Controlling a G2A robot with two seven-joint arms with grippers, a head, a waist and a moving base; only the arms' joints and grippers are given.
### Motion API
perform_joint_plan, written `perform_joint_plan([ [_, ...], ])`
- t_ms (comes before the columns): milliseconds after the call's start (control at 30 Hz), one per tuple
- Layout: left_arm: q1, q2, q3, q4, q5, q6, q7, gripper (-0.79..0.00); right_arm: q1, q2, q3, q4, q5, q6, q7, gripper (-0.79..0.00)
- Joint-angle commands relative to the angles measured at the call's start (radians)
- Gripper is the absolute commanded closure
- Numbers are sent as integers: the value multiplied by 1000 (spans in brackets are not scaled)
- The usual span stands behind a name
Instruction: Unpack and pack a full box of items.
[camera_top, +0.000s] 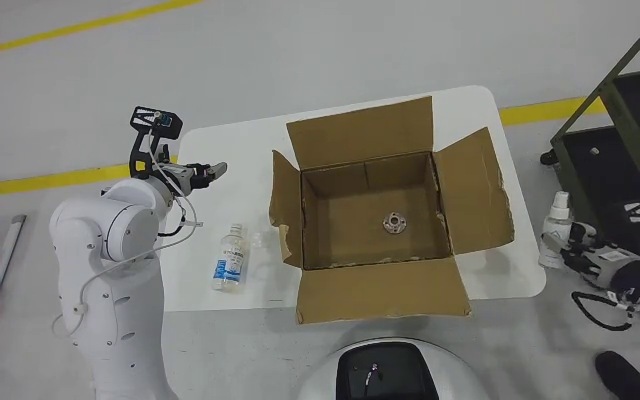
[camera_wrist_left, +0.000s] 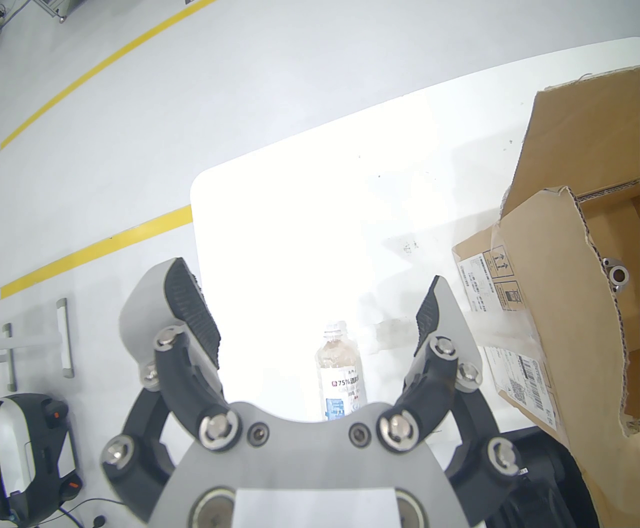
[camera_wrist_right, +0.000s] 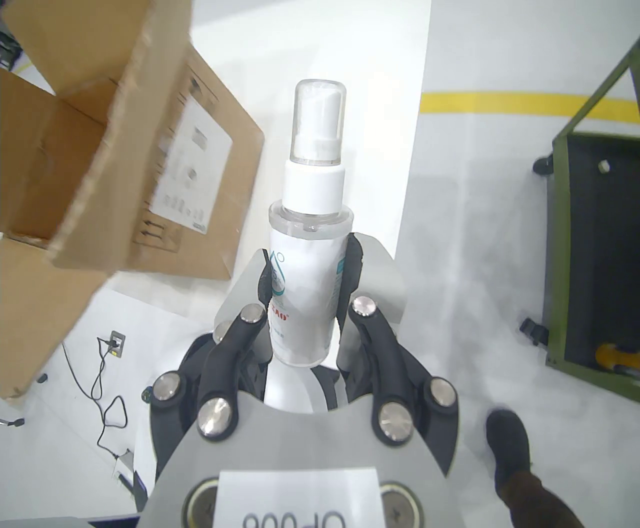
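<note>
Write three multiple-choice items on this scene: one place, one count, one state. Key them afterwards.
1. Where is the clear bottle?
A. inside the cardboard box
B. on the floor
C. lying on the table beside the box

2. How many things lie inside the box?
A. one
B. none
C. four

3. What state is the right gripper in?
A. open
B. shut on the spray bottle
C. shut on nothing

C: it lies flat on the table.
A: a lone small metal part sits on the box floor.
B: it is clamped around the spray bottle's body.
</note>
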Motion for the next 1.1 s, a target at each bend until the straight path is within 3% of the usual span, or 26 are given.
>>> perform_joint_plan([
  [0,0,0,0,0,0,0,0,-785,-18,0,-34,-8,-52,34,4,0],
  [300,0,0,0,0,0,0,0,-785,33,-2,-211,38,-131,193,11,0],
  [633,0,0,0,0,0,0,0,-785,147,1,-332,176,-194,227,5,0],
  [933,0,0,0,0,0,0,0,-785,203,6,-376,233,-211,231,36,0],
  [967,0,0,0,0,0,0,0,-785,207,7,-378,236,-210,232,36,-126],
  [1067,0,0,0,0,0,0,0,-785,212,8,-386,249,-208,237,36,-215],
])
